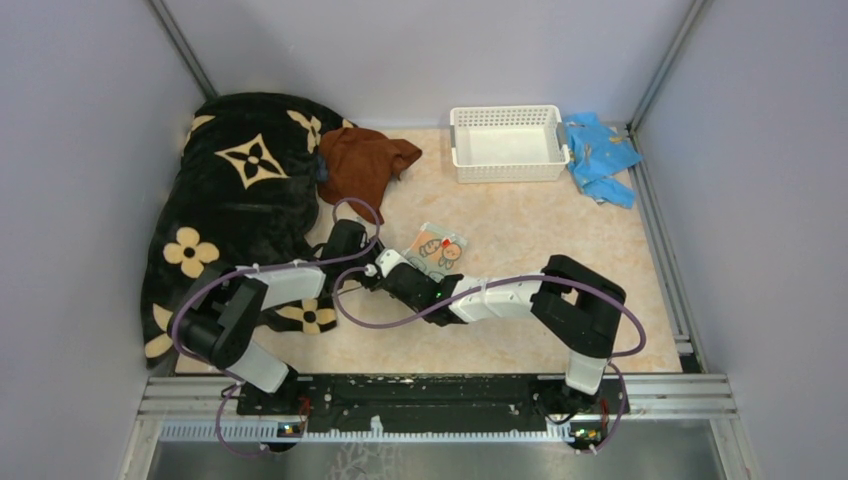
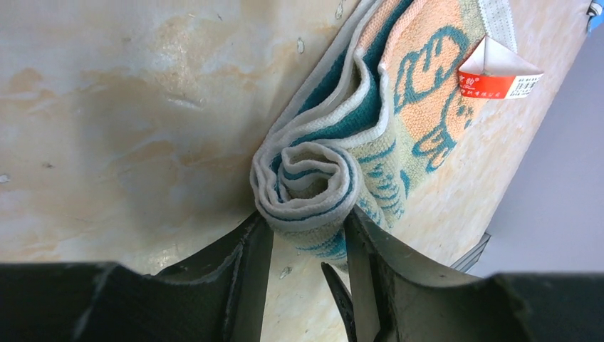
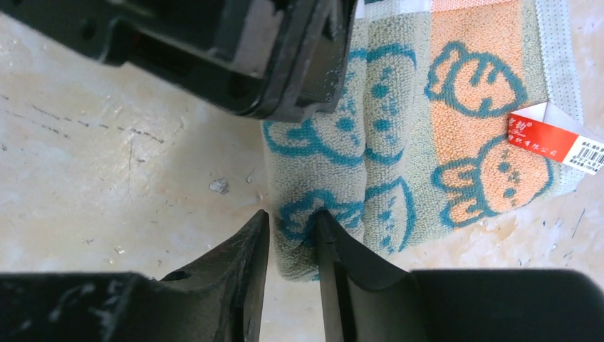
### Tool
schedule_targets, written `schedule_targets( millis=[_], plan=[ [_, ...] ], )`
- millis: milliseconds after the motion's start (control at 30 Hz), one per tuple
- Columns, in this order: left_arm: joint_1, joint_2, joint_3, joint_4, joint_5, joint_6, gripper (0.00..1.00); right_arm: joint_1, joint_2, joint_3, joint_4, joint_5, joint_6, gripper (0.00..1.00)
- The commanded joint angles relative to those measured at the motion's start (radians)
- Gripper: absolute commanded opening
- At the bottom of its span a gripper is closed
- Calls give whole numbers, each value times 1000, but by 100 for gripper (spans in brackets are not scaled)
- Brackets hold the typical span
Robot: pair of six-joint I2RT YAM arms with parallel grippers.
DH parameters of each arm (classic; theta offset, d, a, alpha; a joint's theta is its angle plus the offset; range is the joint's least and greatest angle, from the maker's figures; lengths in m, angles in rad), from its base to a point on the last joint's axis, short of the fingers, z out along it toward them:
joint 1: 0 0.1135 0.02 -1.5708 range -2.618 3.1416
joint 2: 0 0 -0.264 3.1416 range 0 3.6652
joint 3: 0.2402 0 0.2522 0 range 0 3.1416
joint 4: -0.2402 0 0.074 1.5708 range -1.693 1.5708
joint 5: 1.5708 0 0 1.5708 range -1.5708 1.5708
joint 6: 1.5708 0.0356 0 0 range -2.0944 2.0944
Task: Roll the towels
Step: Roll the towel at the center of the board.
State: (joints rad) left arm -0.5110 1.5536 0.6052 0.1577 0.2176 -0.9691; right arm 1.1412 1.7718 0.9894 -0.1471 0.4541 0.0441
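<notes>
The teal-and-white patterned towel point(image 1: 441, 250) lies mid-table with a red-and-white tag, part rolled from its near-left end. In the left wrist view my left gripper point(image 2: 306, 229) is shut on the rolled end point(image 2: 308, 187), one finger on each side. My right gripper point(image 3: 290, 222) is partly open around the roll's other edge point(image 3: 313, 167); the left gripper's black body point(image 3: 271, 57) sits just beyond. Both grippers meet at the towel in the top view, left point(image 1: 366, 262) and right point(image 1: 392, 268). The rust-brown towel point(image 1: 362, 165) lies crumpled at the back left. The slate grey-blue towel is not clearly visible.
A big black blanket with tan flowers point(image 1: 240, 200) fills the left side, under the left arm. A white basket point(image 1: 507, 143) stands at the back, with a bright light-blue cloth point(image 1: 600, 155) to its right. Grey walls enclose the table.
</notes>
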Motion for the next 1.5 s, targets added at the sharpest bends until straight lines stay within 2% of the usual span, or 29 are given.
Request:
schedule_targets(
  millis=[0,200,667,733,800,867,967,1167,1333,1467],
  plan=[
    [-8,48,-1,-90,-55,45,49,2,-53,-13,-49,5,-36,33],
    [-8,61,6,-101,-57,53,49,14,-101,-17,-30,3,-54,38],
    [-7,69,8,-104,-57,64,48,15,76,-24,-20,59,-69,43],
    [-7,69,10,-101,-52,69,49,15,97,-25,-19,57,-69,38],
    [-7,58,13,-108,-42,77,49,10,100,-29,-13,26,-69,26],
    [-7,28,10,-120,-41,82,50,0,74,-32,-16,-56,-61,14],
    [-6,-57,-15,-136,-65,88,55,-45,18,-32,-21,-234,-28,1],
    [2,-255,-57,-196,-110,104,64,-206,-75,-39,19,-709,75,0],
    [1,-361,-95,-207,-77,89,67,-342,-42,-26,82,-1040,197,0],
    [3,-385,-129,-159,-50,66,67,-449,31,-28,179,-1255,332,0]
  ],
)
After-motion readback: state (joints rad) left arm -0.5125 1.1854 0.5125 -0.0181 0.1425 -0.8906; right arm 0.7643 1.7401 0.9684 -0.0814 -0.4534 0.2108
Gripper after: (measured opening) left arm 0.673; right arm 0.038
